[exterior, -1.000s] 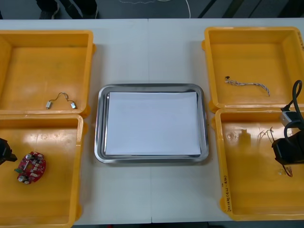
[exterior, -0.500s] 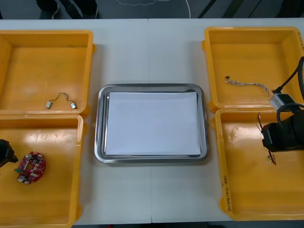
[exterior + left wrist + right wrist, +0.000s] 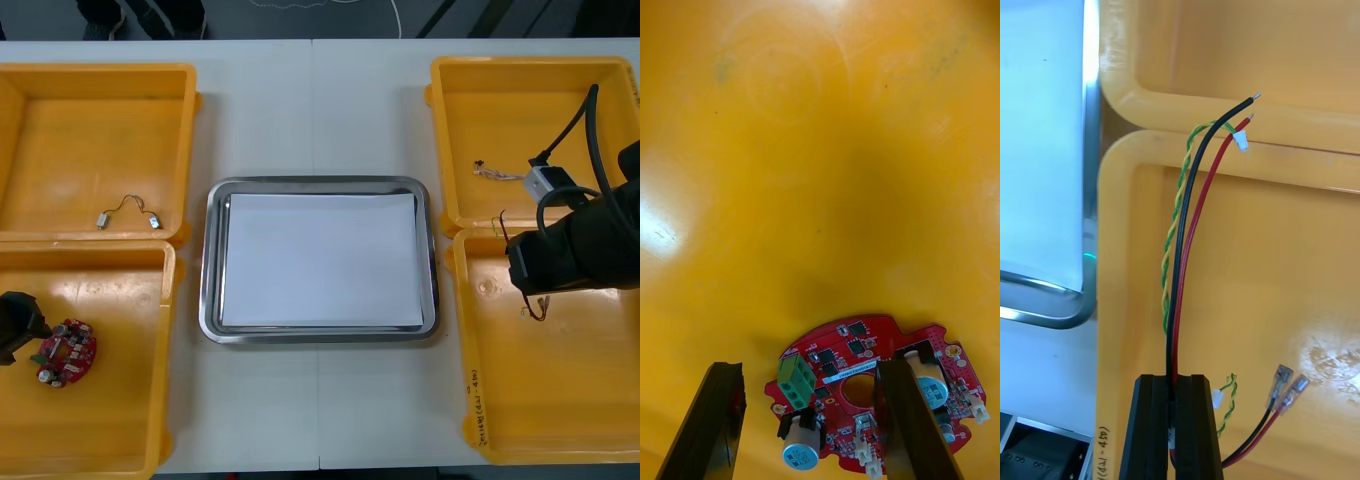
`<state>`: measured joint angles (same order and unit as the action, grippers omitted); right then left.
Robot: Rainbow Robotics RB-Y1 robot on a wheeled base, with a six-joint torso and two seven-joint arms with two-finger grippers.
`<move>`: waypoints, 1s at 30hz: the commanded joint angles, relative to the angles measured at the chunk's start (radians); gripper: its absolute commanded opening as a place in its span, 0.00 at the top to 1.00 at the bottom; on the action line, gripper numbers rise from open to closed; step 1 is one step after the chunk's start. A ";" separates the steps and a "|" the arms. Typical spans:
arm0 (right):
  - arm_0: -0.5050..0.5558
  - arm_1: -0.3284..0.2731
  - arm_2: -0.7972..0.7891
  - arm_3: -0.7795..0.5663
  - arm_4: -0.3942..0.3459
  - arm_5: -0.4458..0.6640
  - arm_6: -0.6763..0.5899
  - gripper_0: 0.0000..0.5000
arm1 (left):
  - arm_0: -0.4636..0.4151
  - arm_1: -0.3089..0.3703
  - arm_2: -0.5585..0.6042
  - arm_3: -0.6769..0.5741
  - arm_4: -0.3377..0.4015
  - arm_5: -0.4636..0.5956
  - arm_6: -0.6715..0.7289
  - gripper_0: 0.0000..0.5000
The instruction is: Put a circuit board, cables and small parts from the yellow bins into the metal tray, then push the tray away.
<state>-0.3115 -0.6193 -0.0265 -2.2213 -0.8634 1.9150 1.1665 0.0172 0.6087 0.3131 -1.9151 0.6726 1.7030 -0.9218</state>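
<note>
- Cable bundle [image 3: 1182, 225]: black, red and a yellow-green twisted pair, pinched near the middle in the right claw [image 3: 1176, 384]. The claw is closed narrow on it, with just the wires between the fingers.
- Long axis: the bundle runs straight out ahead of the fingers. In the front view we read that as roughly 12-to-6 o'clock, bare ends toward 12 and the crimped terminals [image 3: 1289, 386] dangling on the 6 side.
- Place: it hangs over the near-right bin [image 3: 560, 400], at the corner closest to the tray. It looks to us lifted clear of the bin floor.
- Key relation: the metal tray [image 3: 213, 260] lies at 9 o'clock from the right claw in the front view, just past the bin wall, and its white inside is bare.
- We judge the coming move to be a sideways carry toward 9, with the bundle crosswise to the travel. The loose tails could snag the bin rim or the tray rim.
- The right claw is the nearer one to the tray; the left sits well apart from it.
- Circuit board [image 3: 66, 352]: flat in the near-left bin [image 3: 110, 420], at about 4 o'clock from the left claw [image 3: 809, 369] in the front view.
- The left claw is wide and grips nothing. In its wrist view one finger crosses the board's middle and the other stands off beside its edge, so we call it off-centre.
- Farther out: small metal parts [image 3: 127, 212] in the far-left bin [image 3: 60, 130], and a pale twisted cable [image 3: 497, 175] in the far-right bin [image 3: 540, 110].
- Everything sits on the light surface [image 3: 320, 110].
</note>
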 commanded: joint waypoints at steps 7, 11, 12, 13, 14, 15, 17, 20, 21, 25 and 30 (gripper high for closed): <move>-0.057 0.029 0.039 -0.040 -0.023 0.005 -0.084 1.00 | 0.050 -0.018 -0.008 -0.010 -0.002 -0.039 -0.097 0.00; -0.095 0.029 0.074 -0.040 -0.023 0.005 -0.128 1.00 | 0.061 -0.018 -0.008 -0.010 -0.001 -0.052 -0.101 0.00; -0.098 0.029 0.080 -0.040 -0.023 0.005 -0.130 1.00 | 0.063 -0.018 -0.008 -0.010 0.001 -0.055 -0.101 0.00; -0.098 0.030 0.083 -0.040 -0.023 0.005 -0.125 1.00 | 0.064 -0.018 -0.008 -0.009 0.002 -0.055 -0.103 0.00; -0.100 0.030 0.083 -0.040 -0.023 0.005 -0.122 1.00 | 0.066 -0.018 -0.008 -0.010 0.002 -0.055 -0.104 0.00; -0.100 0.033 0.083 -0.040 -0.026 0.005 -0.119 1.00 | 0.067 -0.018 -0.008 -0.010 0.002 -0.055 -0.106 0.00; -0.100 0.036 0.083 -0.041 -0.028 0.005 -0.116 1.00 | 0.069 -0.018 -0.008 -0.010 0.004 -0.057 -0.107 0.00; -0.100 0.044 0.085 -0.041 -0.031 0.005 -0.110 1.00 | 0.072 -0.026 -0.008 -0.010 -0.001 -0.066 -0.112 0.00; -0.100 0.046 0.083 -0.043 -0.031 0.005 -0.108 1.00 | 0.073 -0.032 -0.008 -0.009 -0.005 -0.069 -0.115 0.00; -0.098 0.047 0.085 -0.043 -0.020 0.005 -0.103 1.00 | 0.073 -0.043 -0.008 -0.010 -0.011 -0.072 -0.118 0.00; -0.097 0.047 0.089 -0.041 0.009 0.005 -0.111 1.00 | 0.073 -0.047 -0.008 -0.010 -0.011 -0.074 -0.124 0.00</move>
<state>-0.3835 -0.5820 0.0493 -2.2280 -0.8742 1.9154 1.0491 0.0643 0.5790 0.3131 -1.9149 0.6725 1.6408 -0.9258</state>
